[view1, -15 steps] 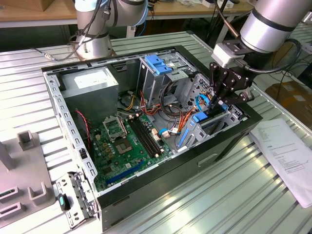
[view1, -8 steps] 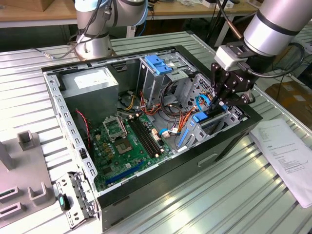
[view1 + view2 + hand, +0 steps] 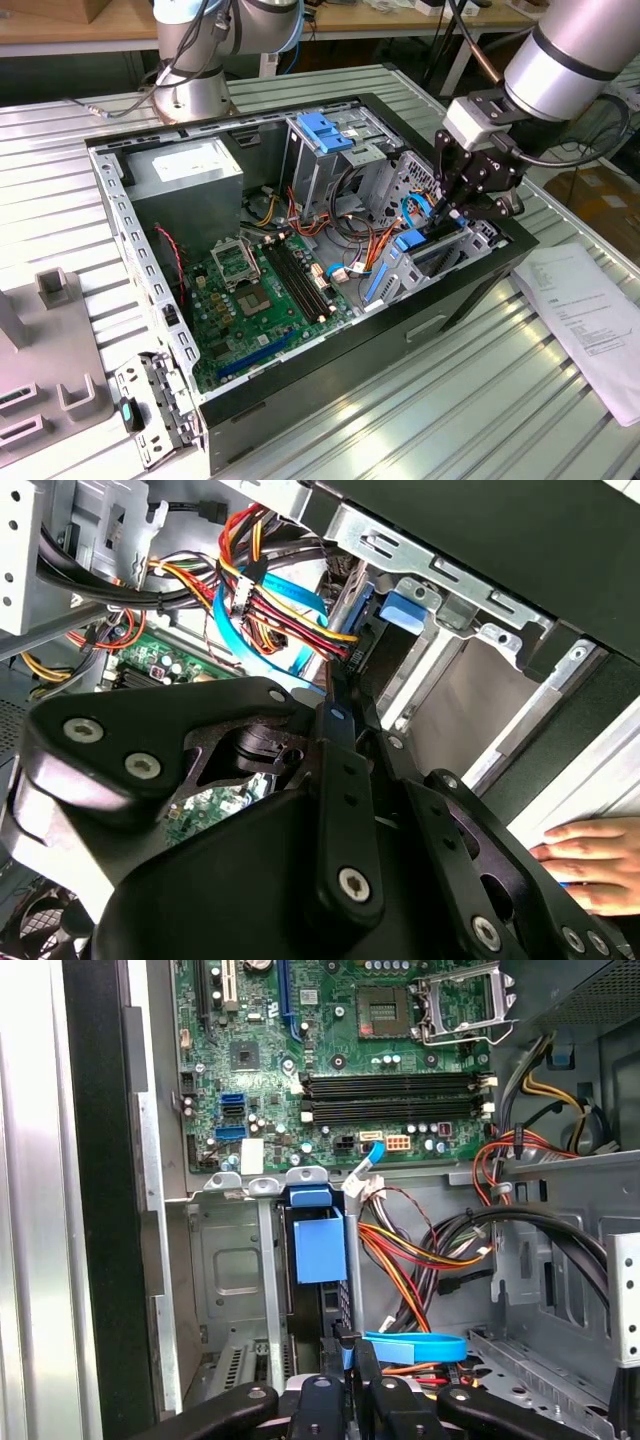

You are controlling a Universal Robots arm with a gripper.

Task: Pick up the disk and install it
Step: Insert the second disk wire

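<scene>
The disk [image 3: 320, 1250] stands on edge in a slot of the metal drive bay [image 3: 225, 1280], its blue rail and tab facing out and its label hidden. The gripper [image 3: 455, 212] hangs directly above it with its fingers [image 3: 345, 1355] drawn close together at the disk's edge; whether they pinch it I cannot tell. The bay sits inside an open computer case [image 3: 330, 370] with a green motherboard [image 3: 255, 300], bundled cables [image 3: 270, 600] and a grey power supply [image 3: 185, 165]. The case lies on a ribbed metal table [image 3: 480, 410] beside a paper sheet [image 3: 590, 320]. In the second wrist view a hand [image 3: 595, 850] rests nearby.
</scene>
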